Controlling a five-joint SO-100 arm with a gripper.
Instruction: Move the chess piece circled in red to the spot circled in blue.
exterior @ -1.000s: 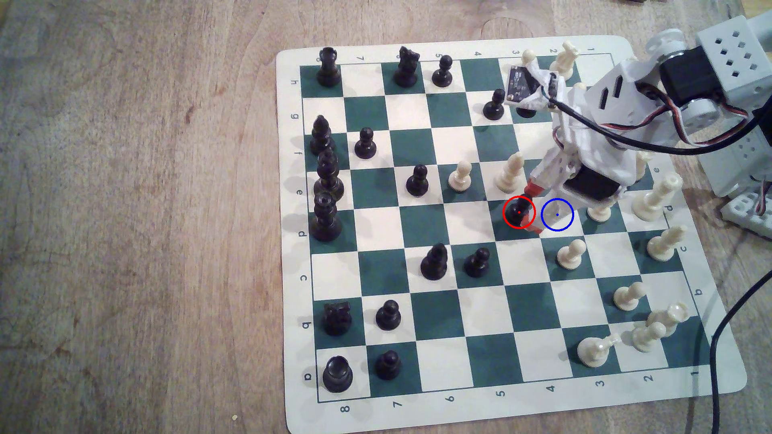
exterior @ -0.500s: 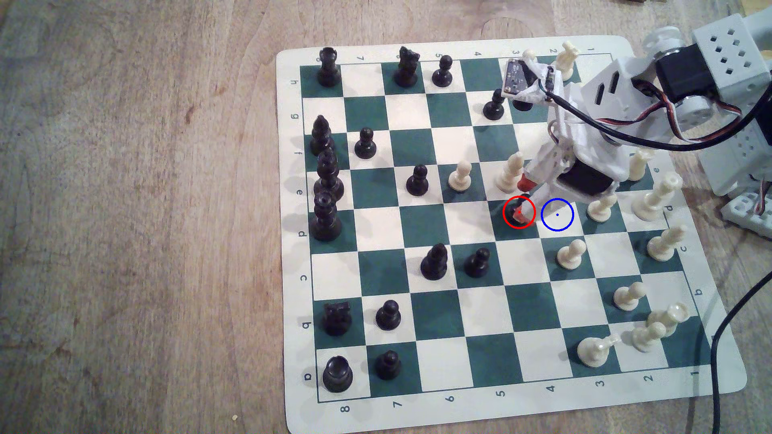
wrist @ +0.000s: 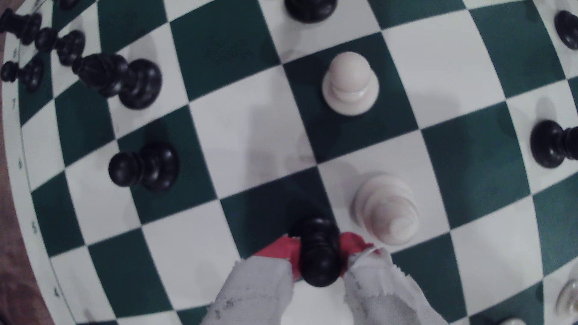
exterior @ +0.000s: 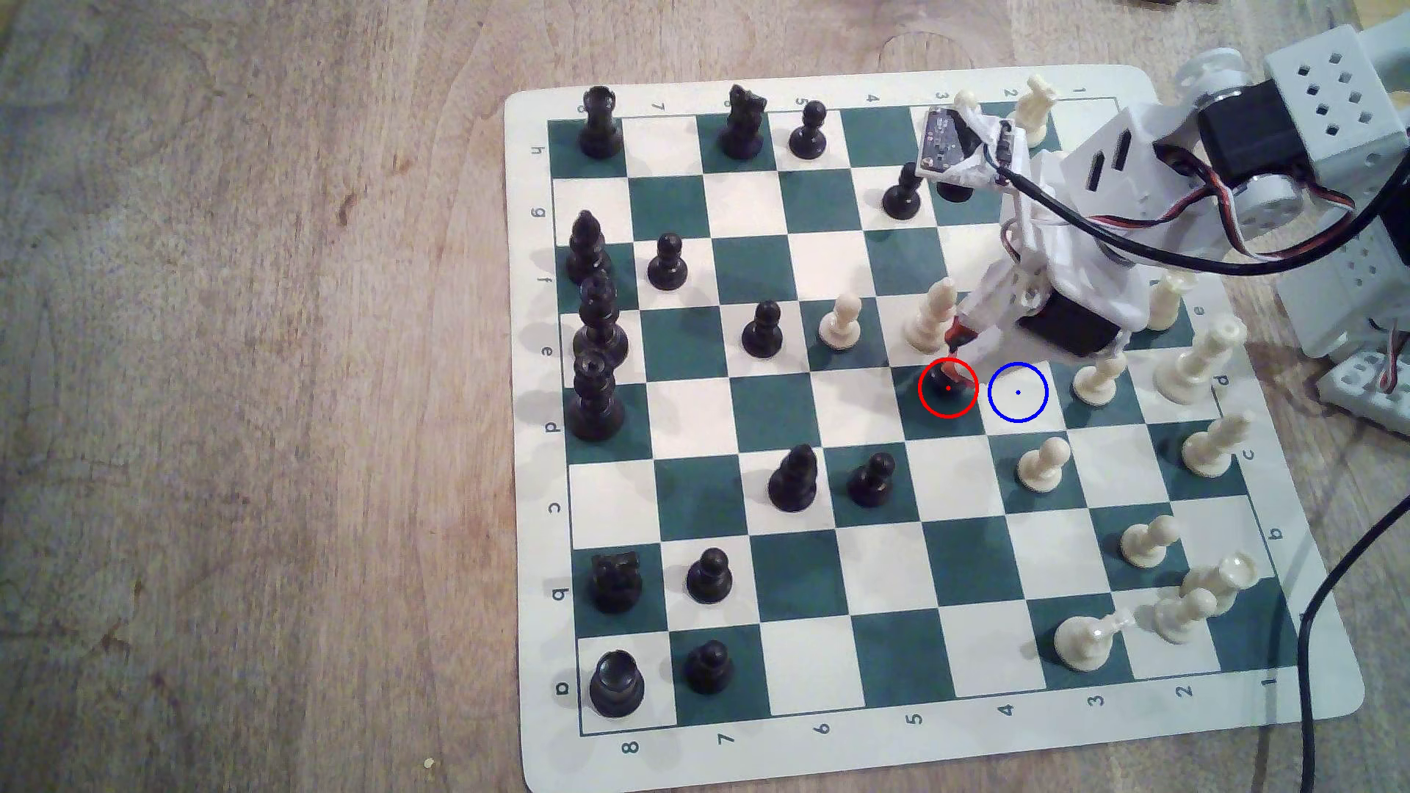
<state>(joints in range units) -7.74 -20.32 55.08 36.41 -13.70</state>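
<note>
Right of centre in the exterior view, the tool (exterior: 958,352) half hides the black pawn (exterior: 944,390), its red-tipped fingers (wrist: 352,245) closed against the pawn's sides beside the blue-ringed spot (exterior: 1018,392).

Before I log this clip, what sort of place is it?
Likely a hobby or lab tabletop: a roll-up chessboard mat lies on a wooden table, with a small white arm's gripper around a black pawn.

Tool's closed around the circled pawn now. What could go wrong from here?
1. The cream bishop stands close beside the tool; swinging out could knock it over.
2. The red pads pinch the black pawn on its round upper part, so it may slip or tilt when lifted.
3. The blue-ringed square has a cream pawn just beyond it on the exterior view's right; overshoot could bump it.
</note>
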